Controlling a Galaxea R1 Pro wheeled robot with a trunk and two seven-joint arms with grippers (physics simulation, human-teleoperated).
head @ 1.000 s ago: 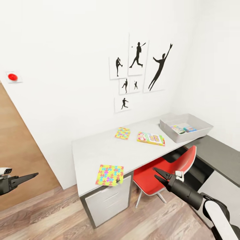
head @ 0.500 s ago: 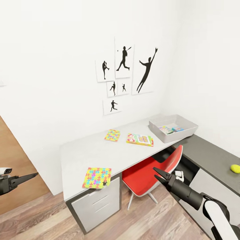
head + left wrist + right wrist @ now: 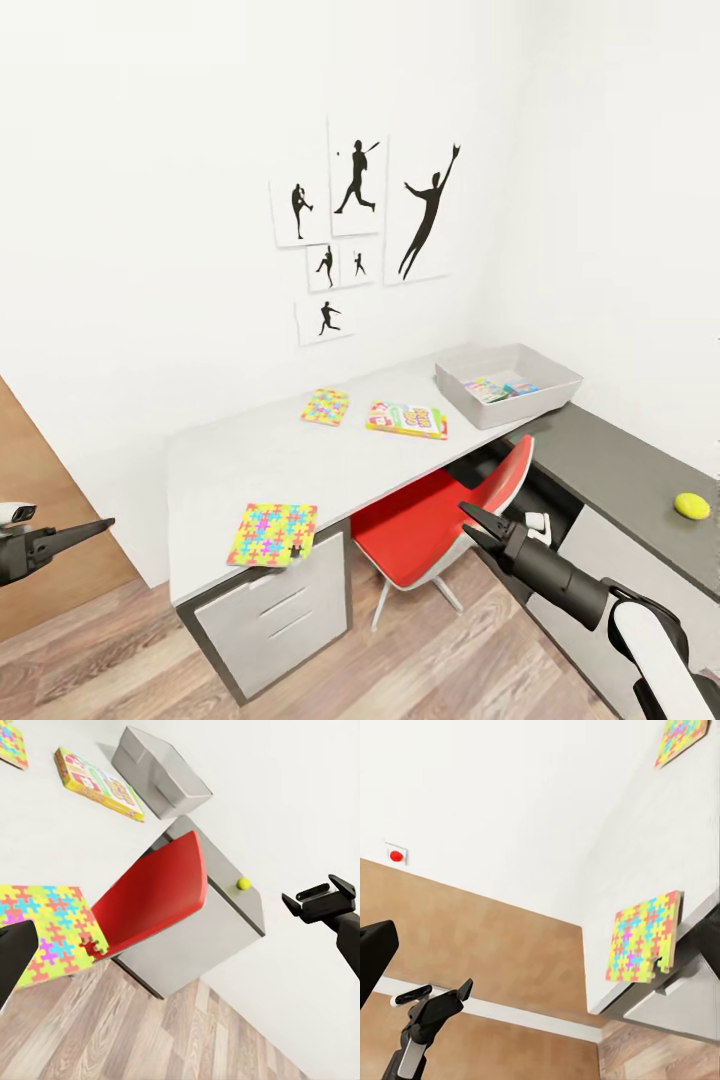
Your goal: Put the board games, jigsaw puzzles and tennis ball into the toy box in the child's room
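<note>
Hanging low at the head view's near corners, both grippers are empty: the right gripper (image 3: 474, 528) has its two dark fingers parted in a narrow V in front of the red chair (image 3: 440, 520), and the left gripper (image 3: 95, 525) points a slim dark tip toward the table from well to its left, and from this angle I cannot tell whether its fingers are parted. In the left wrist view the right gripper (image 3: 319, 896) appears against the white wall, its two fingers spread apart. Beyond the grippers stands the white-topped table (image 3: 250, 460), with white drawers (image 3: 275, 615) under its near end. One jigsaw puzzle (image 3: 272, 534) lies at the near corner above those drawers, its edge slightly over the table's front. Farther back lies the second jigsaw puzzle (image 3: 326, 407), and just beside it, toward the corner of the room, a board game (image 3: 407, 420) lies flat. The grey toy box (image 3: 548, 394) sits at the far end of the white top near the wall corner, with colourful flat things already inside that are too small to read. The tennis ball (image 3: 691, 505) rests on the lower dark grey section, well apart from the toy box. Black silhouette pictures (image 3: 360, 225) hang on the wall above the table.
</note>
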